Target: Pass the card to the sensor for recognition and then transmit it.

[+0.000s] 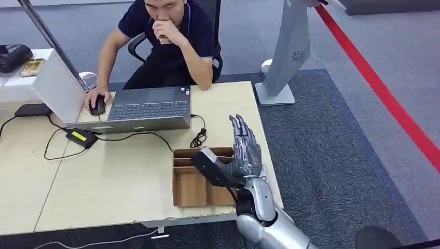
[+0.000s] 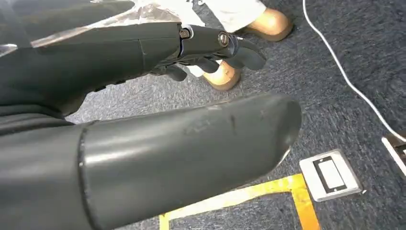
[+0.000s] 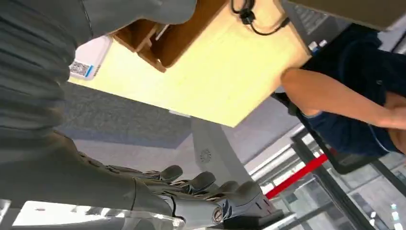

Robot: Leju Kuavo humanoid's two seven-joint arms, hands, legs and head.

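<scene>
While the right hand (image 1: 243, 153) stands up open and holds nothing above the brown box (image 1: 191, 188) on the tabletop (image 1: 114, 176), the white sensor (image 3: 89, 56) lies flat just beside that box, under the hand, and the left hand (image 2: 158, 143) hangs open over the floor.

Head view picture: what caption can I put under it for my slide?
Robot's right hand raised open above a cardboard tray while a person works at a laptop.
</scene>
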